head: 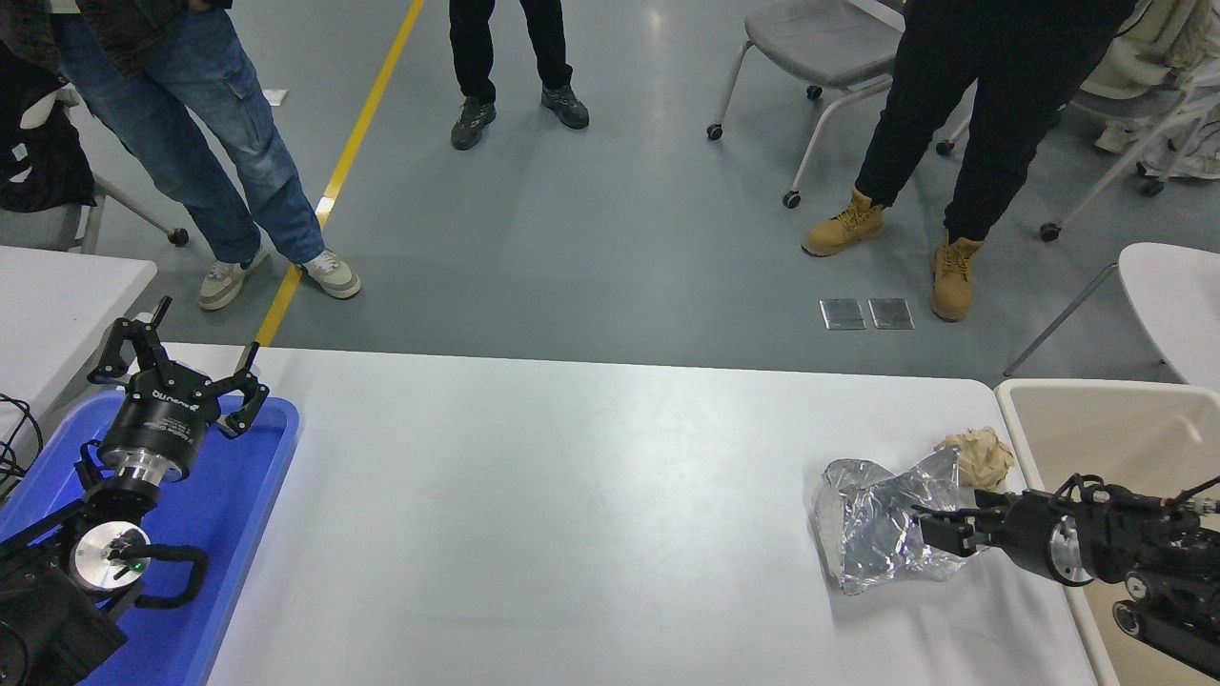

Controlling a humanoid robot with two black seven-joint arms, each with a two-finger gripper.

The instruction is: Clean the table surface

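Note:
The table surface is a wide white-grey top. A crumpled silver foil wrapper lies on it near the right end, with a ball of crumpled brown paper just behind it. My right gripper comes in low from the right edge, open, its fingertips at the foil wrapper's right side. Whether they touch it I cannot tell. My left gripper is open and empty, parked above the blue tray at the lower left.
A blue plastic tray sits at the table's left end. A beige bin stands off the right end. Another white tabletop corner shows at the left. Three people's legs and wheeled chairs are beyond the far edge.

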